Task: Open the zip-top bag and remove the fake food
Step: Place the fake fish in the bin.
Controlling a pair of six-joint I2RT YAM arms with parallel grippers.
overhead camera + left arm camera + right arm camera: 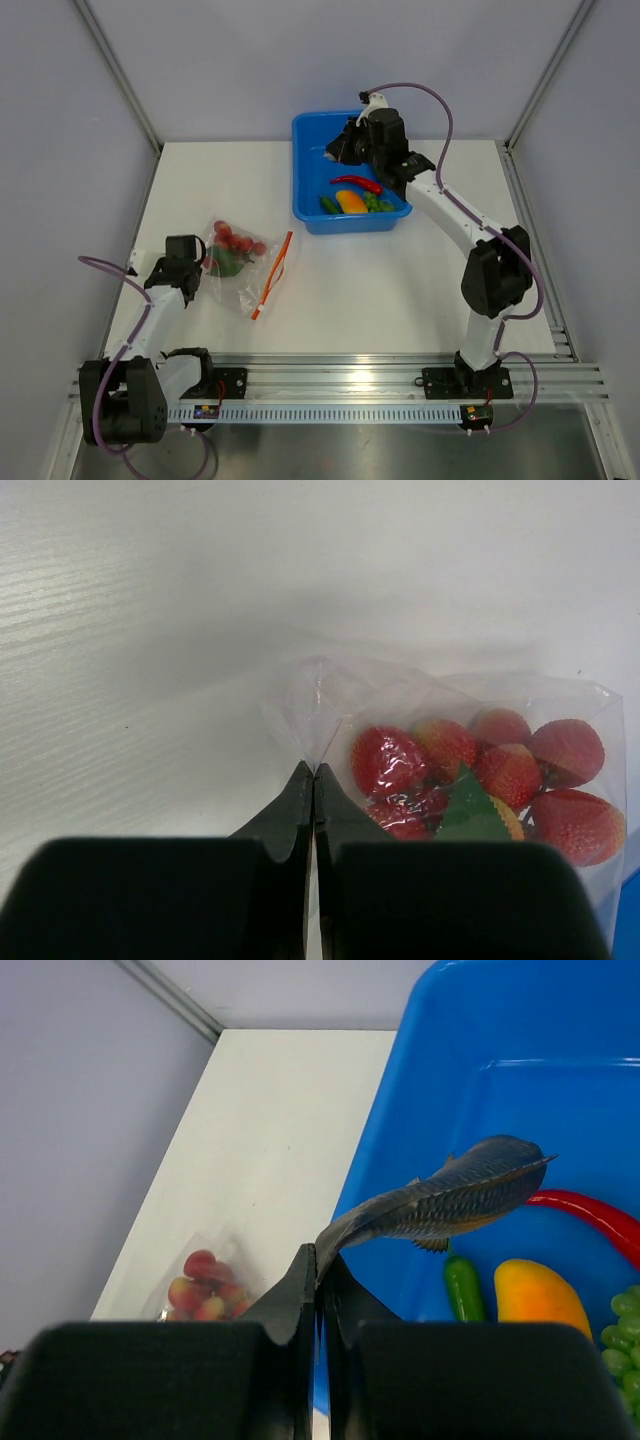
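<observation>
The zip-top bag (248, 268) lies on the table at the left, its orange-red zip strip (272, 273) on the right side. A cluster of red strawberries (236, 240) with a green leaf is inside it (480, 770). My left gripper (205, 264) is shut on the bag's corner fold (316, 730). My right gripper (334, 153) is shut on the tail of the silvery fish (470, 1195) and holds it over the blue tub (310, 205). In the tub lie a red chili (357, 183), an orange-yellow mango (350, 201) and green grapes (379, 203).
The tub's floor lies below my right gripper (319, 1253). A small green pepper (462, 1285) lies beside the mango (540, 1295). Bare white table runs between the bag and the tub. Walls close in the back and both sides.
</observation>
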